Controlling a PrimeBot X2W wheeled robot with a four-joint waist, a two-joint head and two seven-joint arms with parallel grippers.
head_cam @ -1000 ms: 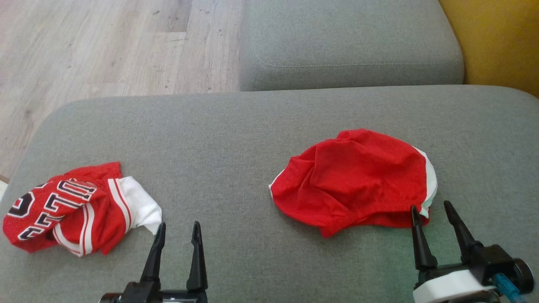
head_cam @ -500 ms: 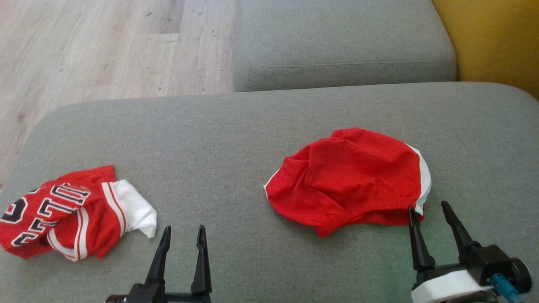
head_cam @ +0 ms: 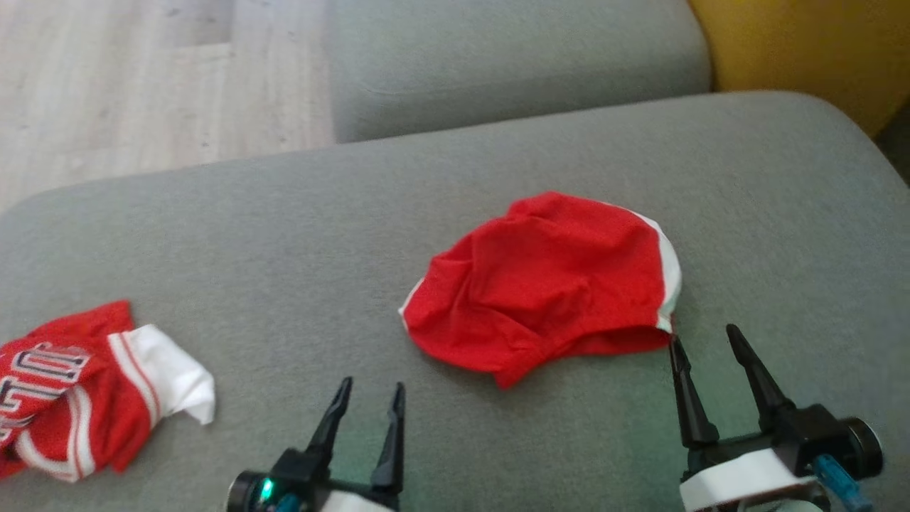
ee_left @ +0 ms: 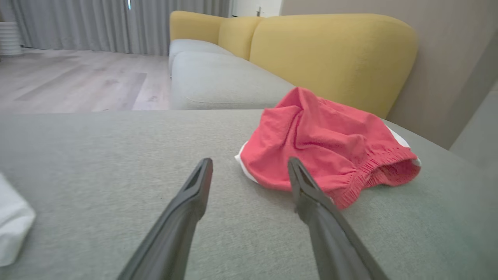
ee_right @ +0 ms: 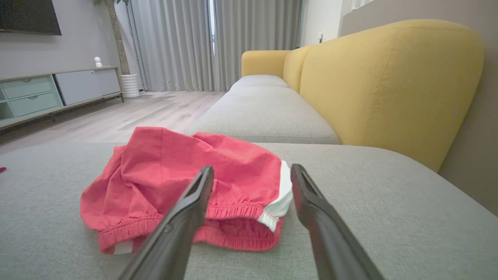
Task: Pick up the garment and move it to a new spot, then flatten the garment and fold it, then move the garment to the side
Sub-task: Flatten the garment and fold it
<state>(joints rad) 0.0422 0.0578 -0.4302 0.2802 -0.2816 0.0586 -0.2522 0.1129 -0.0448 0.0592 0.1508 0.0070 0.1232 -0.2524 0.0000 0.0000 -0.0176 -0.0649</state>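
The garment (head_cam: 547,277) is a crumpled pair of red shorts with white side trim, lying right of centre on the grey sofa seat (head_cam: 284,235). My right gripper (head_cam: 702,336) is open just in front of its near right corner; its left fingertip is almost at the hem. In the right wrist view the garment (ee_right: 175,171) lies straight ahead, with its elastic waistband and white trim between the fingers of the right gripper (ee_right: 252,168). My left gripper (head_cam: 373,387) is open, short of the garment's left edge. In the left wrist view the garment (ee_left: 323,144) lies ahead and to the right of the left gripper (ee_left: 249,161).
A second crumpled garment, a red-and-white lettered jersey (head_cam: 78,398), lies at the seat's near left; its white edge (ee_left: 11,225) shows in the left wrist view. Beyond are another grey cushion (head_cam: 512,64), a yellow backrest (head_cam: 803,50) at the right and wooden floor (head_cam: 142,78) at the left.
The camera has turned right, shifting the whole picture left. My left gripper has moved right, away from the jersey and toward the shorts. The right gripper stays by the shorts' corner.
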